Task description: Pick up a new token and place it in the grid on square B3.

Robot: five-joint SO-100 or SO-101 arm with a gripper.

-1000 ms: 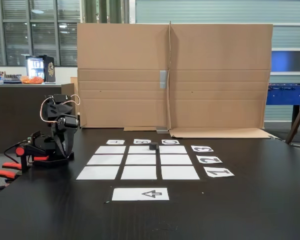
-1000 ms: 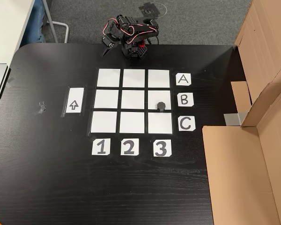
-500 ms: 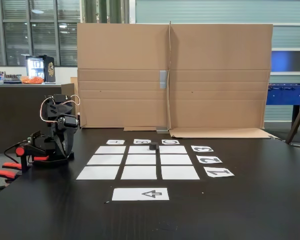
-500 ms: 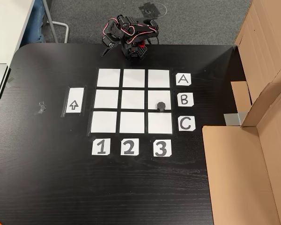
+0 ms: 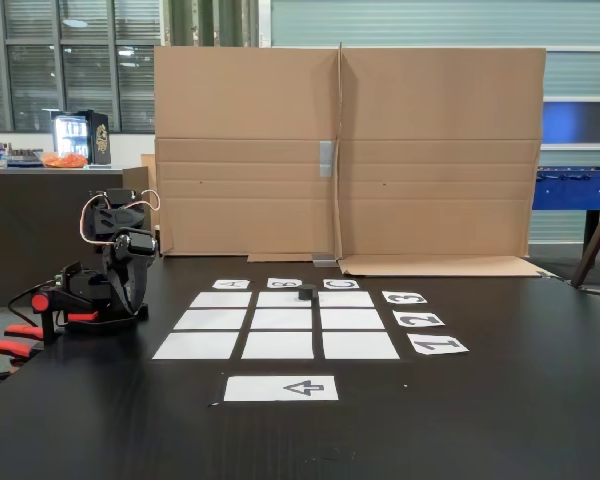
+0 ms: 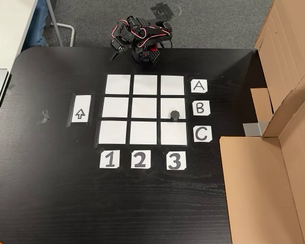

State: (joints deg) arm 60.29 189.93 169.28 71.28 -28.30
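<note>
Two fixed cameras covered one dark table, one low and level, one high and looking down.

One fixed view sat low at the near table edge, facing across the black wooden tabletop toward the tall brown cardboard wall at the far side. The other fixed view looked steeply down from well above. Both shared the three-by-three grid of white paper rectangles and the folded black robot arm.
</note>
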